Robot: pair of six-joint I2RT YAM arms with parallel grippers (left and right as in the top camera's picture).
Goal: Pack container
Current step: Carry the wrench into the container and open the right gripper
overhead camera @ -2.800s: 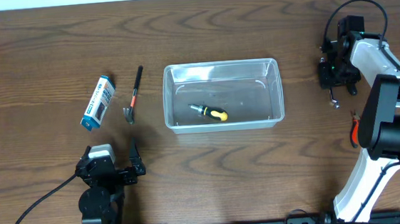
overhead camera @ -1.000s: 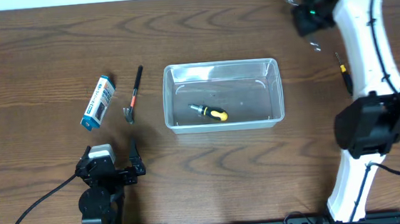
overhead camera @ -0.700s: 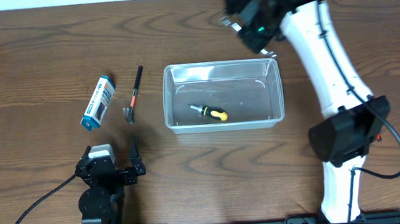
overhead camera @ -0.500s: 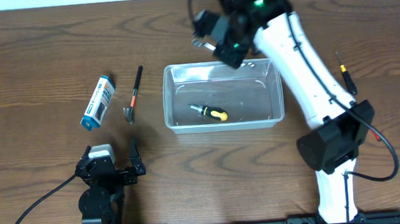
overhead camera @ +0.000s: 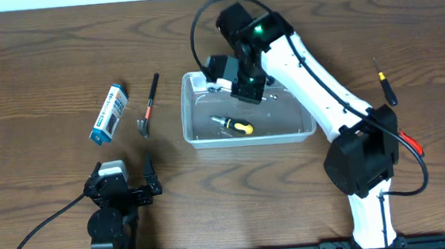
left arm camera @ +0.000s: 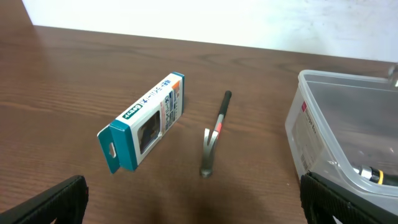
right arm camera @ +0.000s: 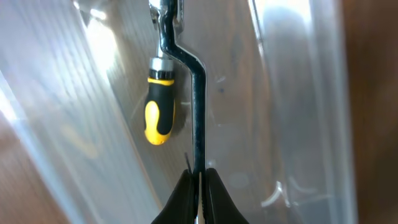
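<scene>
The clear plastic container (overhead camera: 309, 127) stands mid-table; it also shows in the left wrist view (left arm camera: 303, 127) and the right wrist view (right arm camera: 298, 93). A yellow-and-black screwdriver (overhead camera: 234, 125) lies inside it (right arm camera: 158, 115). My right gripper (overhead camera: 241, 87) hangs over the container's back left part. It is shut (right arm camera: 199, 177) on the shank of a thin bent metal wrench (right arm camera: 197, 99), held above the container floor near the screwdriver. My left gripper (overhead camera: 123, 176) rests open and empty at the front left (left arm camera: 196, 196).
A blue-and-white box (overhead camera: 108, 113) and a small black-handled tool with a red band (overhead camera: 149, 106) lie left of the container, both in the left wrist view (left arm camera: 146, 121) (left arm camera: 214, 134). A dark screwdriver (overhead camera: 384, 82) and a red-handled tool (overhead camera: 411, 143) lie at the right.
My right arm swung from the table's far right, along the back edge, to over the container's back left part, carrying the wrench. The left arm stayed still.
</scene>
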